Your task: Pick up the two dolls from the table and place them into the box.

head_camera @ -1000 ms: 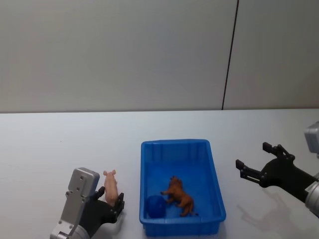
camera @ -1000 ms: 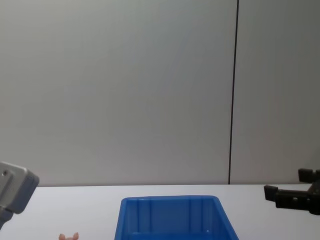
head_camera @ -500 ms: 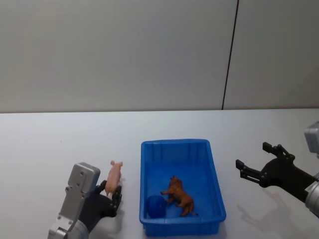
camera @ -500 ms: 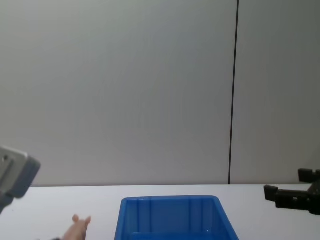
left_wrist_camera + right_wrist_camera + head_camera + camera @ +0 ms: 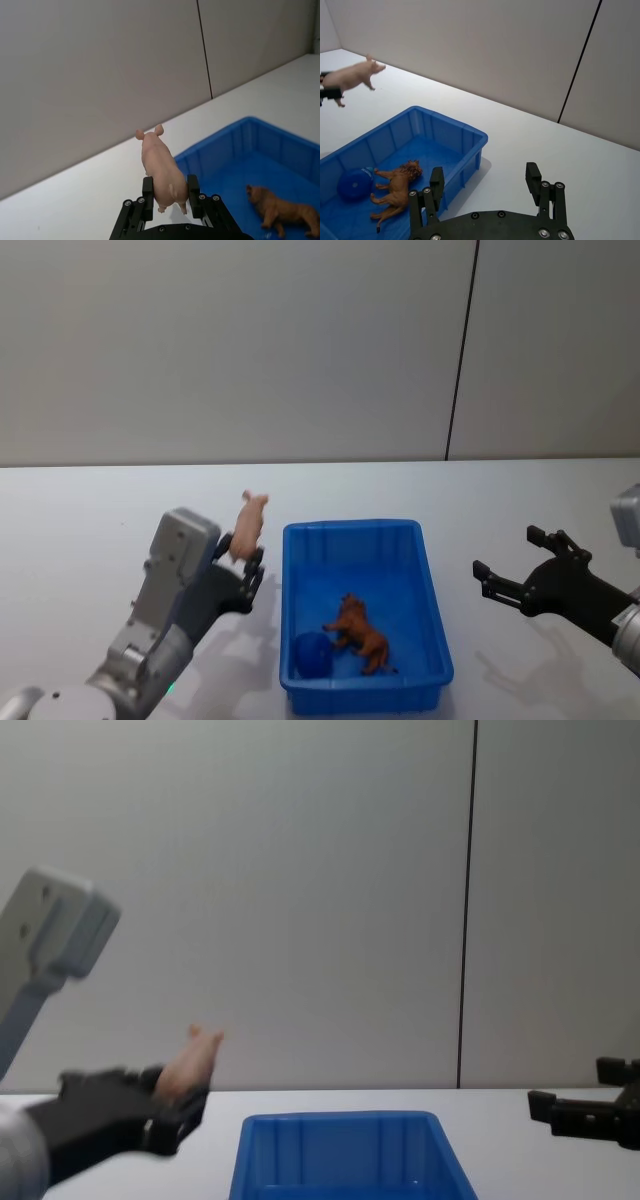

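Left gripper [image 5: 243,562] is raised off the table [image 5: 90,520], its two fingers clamped on the rear half of the pink pig [image 5: 248,522] — snout pointing away from the robot and upward. In the head view the pig sits at about 10 o'clock from the middle of the blue box [image 5: 430,615], just outside the box's far left corner and clear of the rim. The left wrist view shows the pig's body pinched between both finger pads [image 5: 148,186], ears up.

The brown lion [image 5: 358,633] lies on the box floor, toward the near half. At its 8 o'clock, just beside it, is a blue ball [image 5: 311,654].

Right gripper [image 5: 512,571] hovers at 3 o'clock of the box, well apart from it — fingers spread wide, holding nothing.
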